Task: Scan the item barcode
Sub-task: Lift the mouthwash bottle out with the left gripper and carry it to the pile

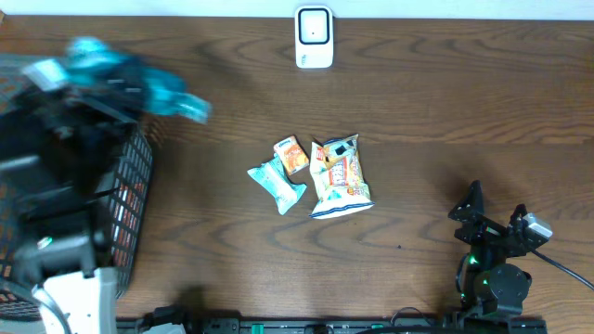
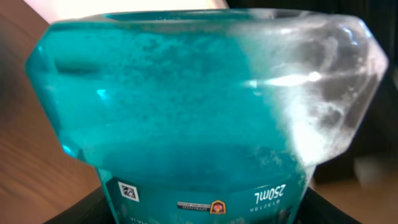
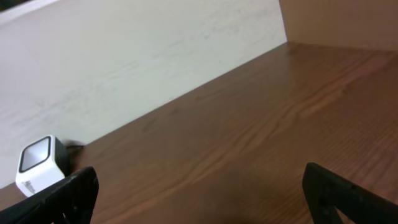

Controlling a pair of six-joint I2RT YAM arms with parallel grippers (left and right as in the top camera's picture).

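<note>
The left end effector [image 1: 122, 88] clamps a translucent teal bottle [image 2: 186, 106] of bubbly liquid, its label marked 250mL. The right end effector [image 3: 202, 196] stands wide open, empty.

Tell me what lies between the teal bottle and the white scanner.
Nothing: only bare table runs from the teal bottle to the white scanner, seen in the overhead view. The snack packets lie off that line.

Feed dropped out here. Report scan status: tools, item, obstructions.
Left tool shut on teal bottle, raised by the basket. Right tool open, empty. Scanner at far edge; snack packets mid-table, clear of bottle.
</note>
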